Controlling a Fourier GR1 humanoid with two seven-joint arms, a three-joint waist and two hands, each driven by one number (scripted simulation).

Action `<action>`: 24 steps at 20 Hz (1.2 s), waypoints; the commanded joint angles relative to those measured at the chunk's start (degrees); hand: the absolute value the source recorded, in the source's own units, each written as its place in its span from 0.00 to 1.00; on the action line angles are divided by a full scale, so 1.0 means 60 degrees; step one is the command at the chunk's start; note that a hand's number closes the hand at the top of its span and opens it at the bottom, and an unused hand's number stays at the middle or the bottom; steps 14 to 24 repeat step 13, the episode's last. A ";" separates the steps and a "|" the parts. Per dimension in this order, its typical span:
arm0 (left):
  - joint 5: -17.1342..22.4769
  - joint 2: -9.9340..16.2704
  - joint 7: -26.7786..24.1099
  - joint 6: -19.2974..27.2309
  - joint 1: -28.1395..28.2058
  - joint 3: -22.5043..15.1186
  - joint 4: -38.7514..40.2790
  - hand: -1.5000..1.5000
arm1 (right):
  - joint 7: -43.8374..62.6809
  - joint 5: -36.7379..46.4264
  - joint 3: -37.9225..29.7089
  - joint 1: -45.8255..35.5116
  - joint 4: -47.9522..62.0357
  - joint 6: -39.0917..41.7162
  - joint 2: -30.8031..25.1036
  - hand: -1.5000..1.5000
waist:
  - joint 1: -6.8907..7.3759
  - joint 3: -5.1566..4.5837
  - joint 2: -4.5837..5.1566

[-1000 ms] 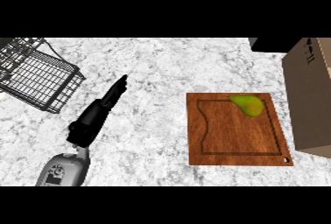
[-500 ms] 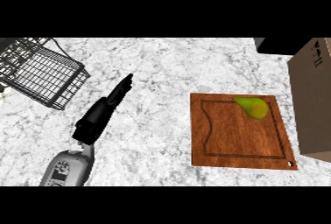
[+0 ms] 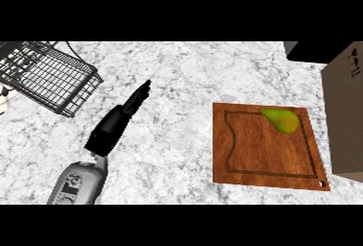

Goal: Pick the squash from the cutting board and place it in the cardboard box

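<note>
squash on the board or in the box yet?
On the board: the squash lies at the cutting board far corner, beside the cardboard box.

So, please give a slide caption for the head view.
Left hand open over counter; squash on cutting board beside cardboard box.

Cut-offs and unknowns — head view

You see the cardboard box (image 3: 345, 110) only as one brown face, running out at the right edge; its opening doesn't show. The wire basket (image 3: 46, 77) is clipped at the upper left corner. The left hand (image 3: 122, 117) shows edge-on as a narrow black shape — how its fingers are set you can't tell. Its grey forearm (image 3: 77, 181) leaves at the lower edge. A dark block (image 3: 308, 51) at top right is too cropped to name.
</note>
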 commanded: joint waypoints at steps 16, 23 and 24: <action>-0.0015 -0.0022 -0.0006 -0.0117 -0.0244 -0.0063 0.0149 0.50 | 0.0016 -0.3924 0.0848 -0.0438 0.0562 0.3730 0.0931 0.00 | 0.0289 0.0059 0.0202; -0.0015 -0.0022 -0.0006 -0.0117 -0.0244 -0.0063 0.0149 0.50 | 0.0016 -0.3924 0.0848 -0.0438 0.0562 0.3730 0.0931 0.00 | 0.0289 0.0059 0.0202; -0.0015 -0.0022 -0.0006 -0.0117 -0.0244 -0.0063 0.0149 0.50 | 0.0016 -0.3924 0.0848 -0.0438 0.0562 0.3730 0.0931 0.00 | 0.0289 0.0059 0.0202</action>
